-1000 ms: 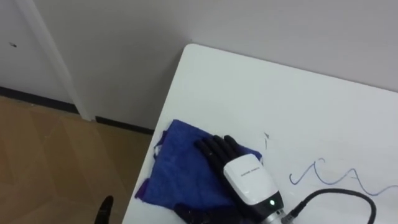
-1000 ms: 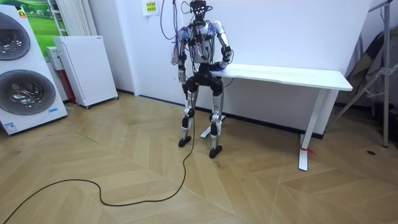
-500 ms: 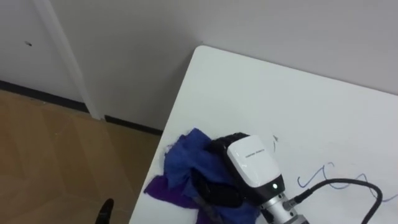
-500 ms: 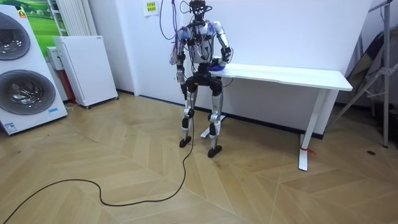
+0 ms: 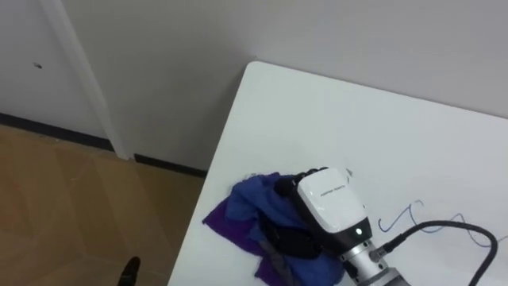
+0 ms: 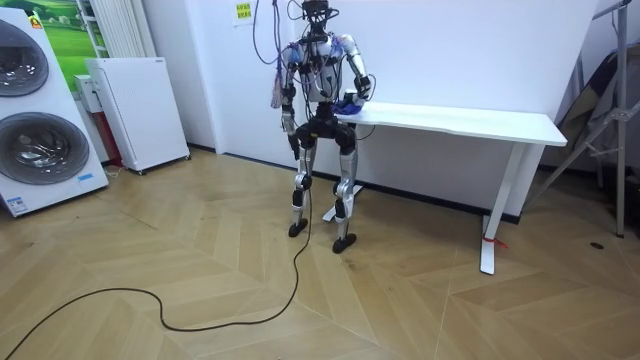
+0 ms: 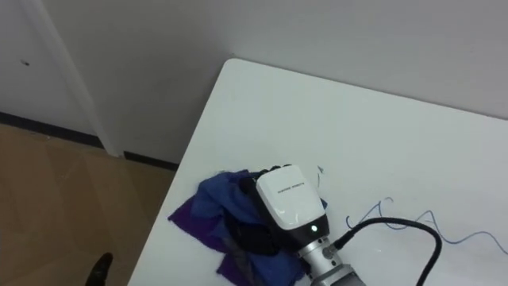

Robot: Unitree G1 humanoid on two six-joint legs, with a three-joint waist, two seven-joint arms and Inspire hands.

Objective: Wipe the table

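Near the desk's [image 5: 357, 119] left edge, close to the robot, a blue cloth [image 5: 250, 208] lies bunched under the right hand [image 5: 329, 202]. The hand's dark fingers are curled into the folds, so the cloth is judged to be gripped, not merely pressed flat. The cloth's outer tip stops just short of the desk's edge. A blue scribble [image 5: 399, 213] is seen on the white top to the right of the hand, apart from the cloth. In the room view the robot is seen standing at the desk's end by the wall, with the left hand [image 6: 284, 122] hanging at its side; whether its fingers are open cannot be told.

The step in hand appears to be a wiping stroke, and the scribble is the likely target. For that to be done well, the cloth should be spread flatter under the palm, since a tight wad offers little wiping face. Pressure should be kept downward and even while the cloth is drawn right, across the scribble. Care is needed near the edge, where a loose fold could be dragged off the desk.
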